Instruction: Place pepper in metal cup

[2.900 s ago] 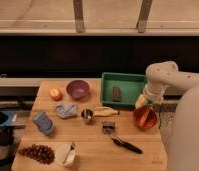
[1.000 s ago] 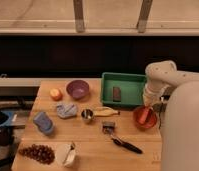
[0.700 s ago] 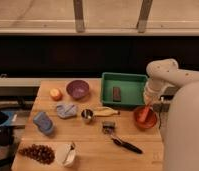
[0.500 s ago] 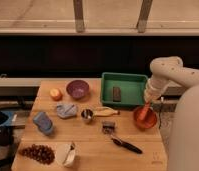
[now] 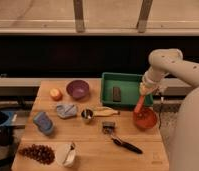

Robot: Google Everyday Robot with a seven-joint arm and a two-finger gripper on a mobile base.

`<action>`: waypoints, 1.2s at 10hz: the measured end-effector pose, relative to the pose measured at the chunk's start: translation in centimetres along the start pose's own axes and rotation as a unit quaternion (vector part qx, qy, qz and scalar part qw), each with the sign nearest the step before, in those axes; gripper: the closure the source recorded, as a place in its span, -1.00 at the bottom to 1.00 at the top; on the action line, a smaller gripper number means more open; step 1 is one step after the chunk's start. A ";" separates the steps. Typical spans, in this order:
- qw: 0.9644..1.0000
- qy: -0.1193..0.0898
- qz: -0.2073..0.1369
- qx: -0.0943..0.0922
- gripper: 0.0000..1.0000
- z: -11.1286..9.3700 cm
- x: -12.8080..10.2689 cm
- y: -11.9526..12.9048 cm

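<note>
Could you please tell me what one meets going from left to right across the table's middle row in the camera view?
blue object → grey-blue cloth → metal cup → banana → pepper, hanging from the gripper, jaws shut on it, above the red-orange bowl at the right end.

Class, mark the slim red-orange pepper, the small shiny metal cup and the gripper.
slim red-orange pepper (image 5: pixel 139 104): camera view, mid-body.
small shiny metal cup (image 5: pixel 86 116): camera view, dark inside.
gripper (image 5: pixel 142 94): camera view, between jaws, above round red-orange bowl (image 5: pixel 153 120).
</note>
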 end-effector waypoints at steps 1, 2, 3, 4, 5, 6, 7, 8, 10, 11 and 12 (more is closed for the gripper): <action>1.000 -0.007 -0.011 -0.004 1.00 -0.2 -0.8 0.8; 1.000 -0.013 -0.024 -0.010 1.00 -0.5 -1.8 1.9; 0.999 -0.018 -0.038 -0.015 1.00 -0.6 -2.7 3.0; 0.998 -0.024 -0.054 -0.021 1.00 -0.8 -3.7 4.4; 0.996 -0.031 -0.075 -0.030 1.00 -1.0 -4.8 6.3; 0.994 -0.036 -0.094 -0.036 1.00 -1.1 -5.6 8.0; 0.992 -0.040 -0.109 -0.043 1.00 -1.2 -6.1 9.3; 0.990 -0.043 -0.127 -0.053 1.00 -1.3 -6.7 11.0; 0.982 -0.050 -0.166 -0.074 1.00 -1.6 -7.5 14.5; 0.977 -0.053 -0.188 -0.086 1.00 -1.8 -7.5 16.5; 0.971 -0.055 -0.209 -0.099 1.00 -2.1 -7.2 18.4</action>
